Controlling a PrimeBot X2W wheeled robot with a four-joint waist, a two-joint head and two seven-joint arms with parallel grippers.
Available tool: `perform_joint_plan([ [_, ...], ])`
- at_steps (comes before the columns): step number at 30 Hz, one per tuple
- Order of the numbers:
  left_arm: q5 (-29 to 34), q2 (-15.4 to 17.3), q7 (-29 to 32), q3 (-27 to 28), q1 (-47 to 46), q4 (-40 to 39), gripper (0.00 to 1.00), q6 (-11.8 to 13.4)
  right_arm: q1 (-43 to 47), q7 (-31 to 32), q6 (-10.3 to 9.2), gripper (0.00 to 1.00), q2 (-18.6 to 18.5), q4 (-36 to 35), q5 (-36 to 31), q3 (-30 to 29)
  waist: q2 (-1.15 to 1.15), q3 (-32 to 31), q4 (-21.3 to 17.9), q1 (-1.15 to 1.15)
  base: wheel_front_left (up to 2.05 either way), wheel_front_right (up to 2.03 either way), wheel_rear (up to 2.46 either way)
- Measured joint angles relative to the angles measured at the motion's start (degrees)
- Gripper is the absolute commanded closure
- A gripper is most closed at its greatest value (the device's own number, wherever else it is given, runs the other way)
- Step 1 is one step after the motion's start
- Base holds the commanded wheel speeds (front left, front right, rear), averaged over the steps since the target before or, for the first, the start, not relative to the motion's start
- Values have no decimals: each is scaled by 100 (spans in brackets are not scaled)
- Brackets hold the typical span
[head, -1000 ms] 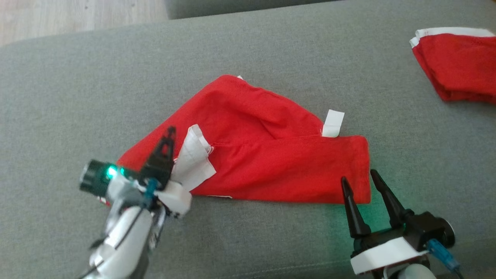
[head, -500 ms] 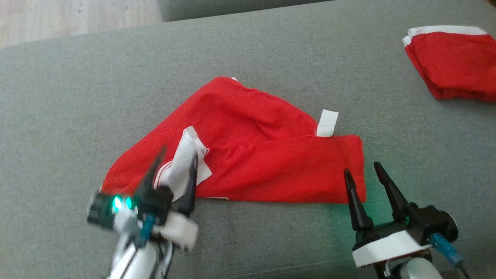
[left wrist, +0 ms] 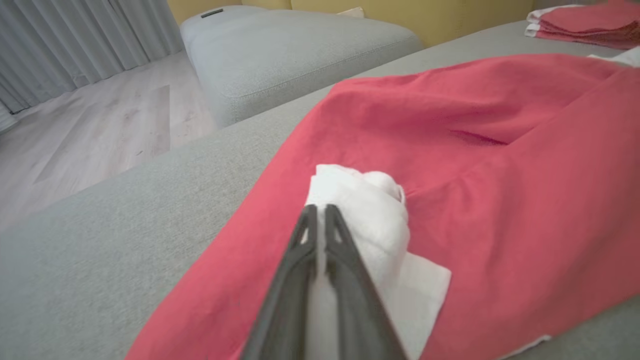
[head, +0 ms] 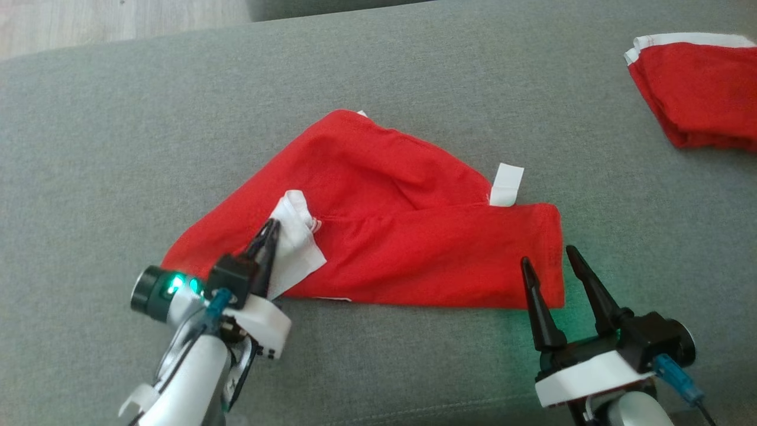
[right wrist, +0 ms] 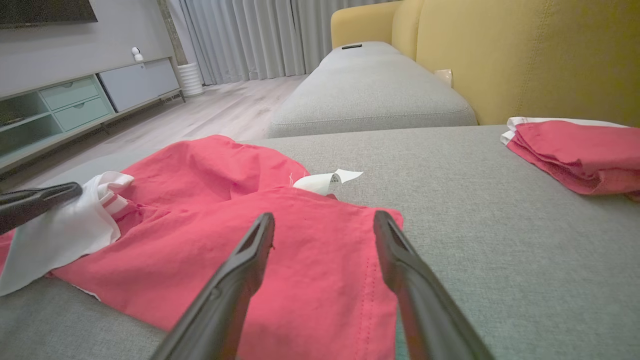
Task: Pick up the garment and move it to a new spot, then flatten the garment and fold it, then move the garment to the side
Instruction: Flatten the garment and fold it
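Clamps the left hand [head: 271, 225] tight on the white trim [head: 295, 248] of the red garment [head: 414, 236] lying mid-sofa [head: 414, 71], likely to lift that near-left end, and holds the right hand [head: 547, 255] spread at its near-right corner, ready to pinch.

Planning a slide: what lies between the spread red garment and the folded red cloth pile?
Bare grey sofa cushion between red garment and folded red pile, per head view.

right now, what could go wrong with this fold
The left gripper is shut on just the white flap, so pulling may drag that flap out instead of moving the red garment.
The right gripper is open at the near right corner, holding nothing; a lift now could leave that side dragging and bunching.
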Motion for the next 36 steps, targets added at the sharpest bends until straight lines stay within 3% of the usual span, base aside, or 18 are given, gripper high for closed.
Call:
perform_joint_plan([
  [9,-57,176,0,413,-160,-316,100,67,0,0,0,0,-1,4,0,10,0,-37,-121,0,0,0,0],
  [17,-255,78,-1,479,135,-808,100,-226,2,0,0,0,0,1,1,4,0,-21,-160,0,0,0,0],
  [18,-335,14,0,519,235,-816,0,-226,2,0,0,0,0,0,1,-3,0,-15,-155,0,0,0,0],
  [25,-479,-99,1,301,321,214,0,-750,0,0,0,0,0,-15,8,-27,0,103,-36,-1,0,0,0],
  [26,-379,-73,1,179,214,407,23,-808,-1,0,0,0,-1,-15,7,-29,0,125,-17,0,0,0,0],
  [27,-277,-62,2,123,107,491,100,-825,-1,0,0,0,-1,-15,0,-26,0,146,-1,0,0,0,0],
  [31,-182,-76,2,330,-361,-45,100,-638,-21,0,0,0,-1,-20,-46,-27,0,220,36,0,0,0,0],
  [36,-361,-124,0,686,-492,-263,100,-625,-20,0,0,0,-14,-18,-63,-15,0,228,47,0,0,0,0],
])
